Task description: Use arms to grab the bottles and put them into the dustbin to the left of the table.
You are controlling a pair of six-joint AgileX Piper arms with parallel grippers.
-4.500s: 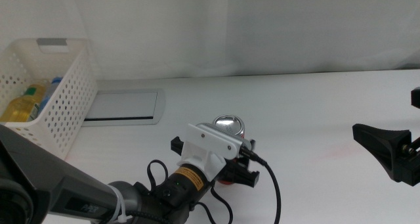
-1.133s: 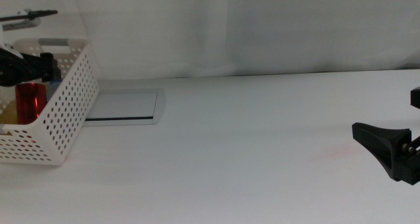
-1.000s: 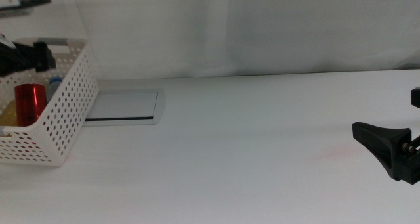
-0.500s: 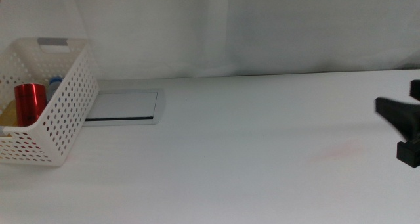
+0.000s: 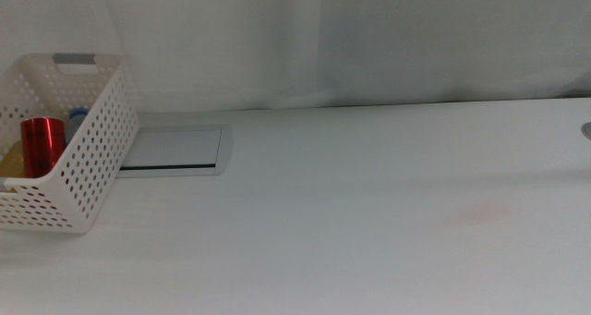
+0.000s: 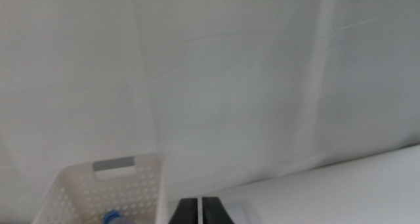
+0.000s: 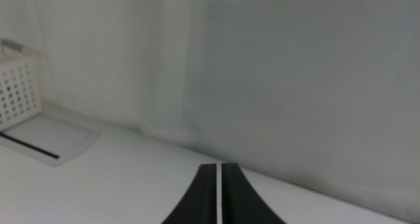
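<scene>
- The left gripper (image 6: 199, 211) shows only in its own wrist view, its two dark jaws pressed nearly together with a hairline gap and nothing between them; it hangs above and beside the dustbin (image 6: 131, 184), which suits an arm that has no load to carry.
- The right gripper (image 7: 218, 198) is likewise out of the middle view; in its wrist view the jaws stand closed to a thin slit, empty, raised over the bare table (image 7: 98, 184) and looking toward the grey panel (image 7: 46, 140).
- The dustbin sits at the table's left end, just beside the grey panel, so both arms' drops end there.
- Inside it the red can (image 5: 42, 145) stands upright against the near wall, with a blue cap (image 5: 78, 114) behind it and a patch of yellow (image 5: 11, 160) low down, judged to be the yellow-liquid bottle; the blue cap also peeks up in the left wrist view.
- No bottle remains on the table, so the task looks finished, with both arms drawn clear.
</scene>
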